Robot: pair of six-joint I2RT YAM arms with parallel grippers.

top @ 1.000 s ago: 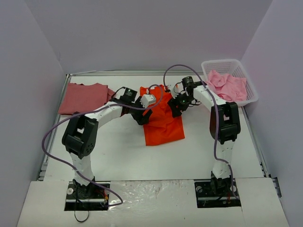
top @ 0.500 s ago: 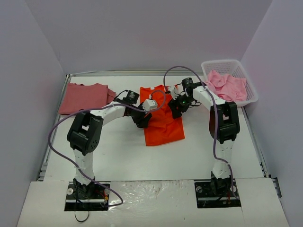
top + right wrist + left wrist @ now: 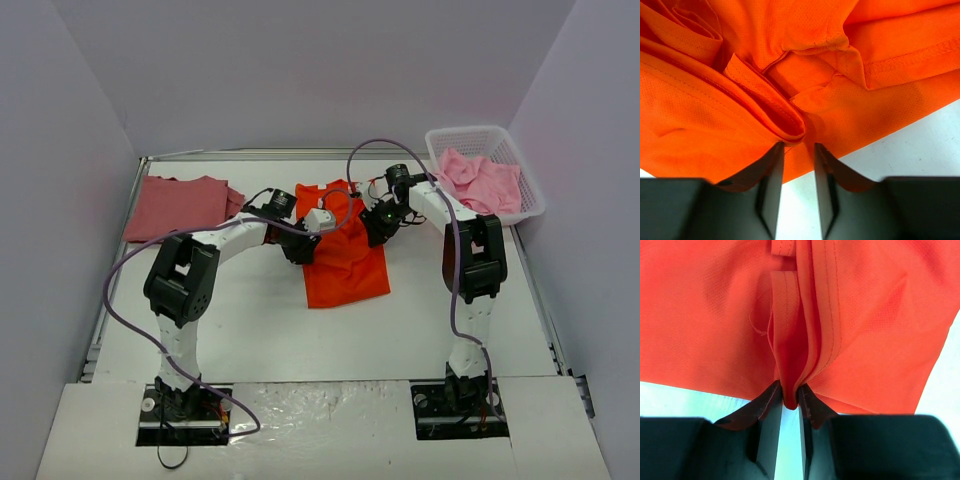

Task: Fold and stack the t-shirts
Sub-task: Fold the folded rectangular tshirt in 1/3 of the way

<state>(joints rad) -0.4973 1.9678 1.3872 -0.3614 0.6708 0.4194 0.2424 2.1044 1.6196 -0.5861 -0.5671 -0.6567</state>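
Note:
The bright orange-red t-shirt (image 3: 345,262) lies partly folded mid-table, between both arms. My left gripper (image 3: 303,250) is at its left edge. In the left wrist view that gripper (image 3: 789,399) is shut on a pinched fold of the orange-red cloth (image 3: 870,315). My right gripper (image 3: 372,232) is at the shirt's upper right edge. In the right wrist view its jaws (image 3: 799,148) stand a little apart on the cloth (image 3: 700,115), and a rolled hem lies just beyond the tips. A dusty rose-red t-shirt (image 3: 178,206) lies folded at the far left.
A white lattice basket (image 3: 478,132) at the far right holds crumpled light pink t-shirts (image 3: 482,182). Grey walls close in the table on three sides. Cables loop over both arms above the orange shirt.
Both grippers have narrowed. The left one has closed on a fold at the orange shirt's left edge after moving slightly lower. The right one has stayed at the shirt's upper right edge.

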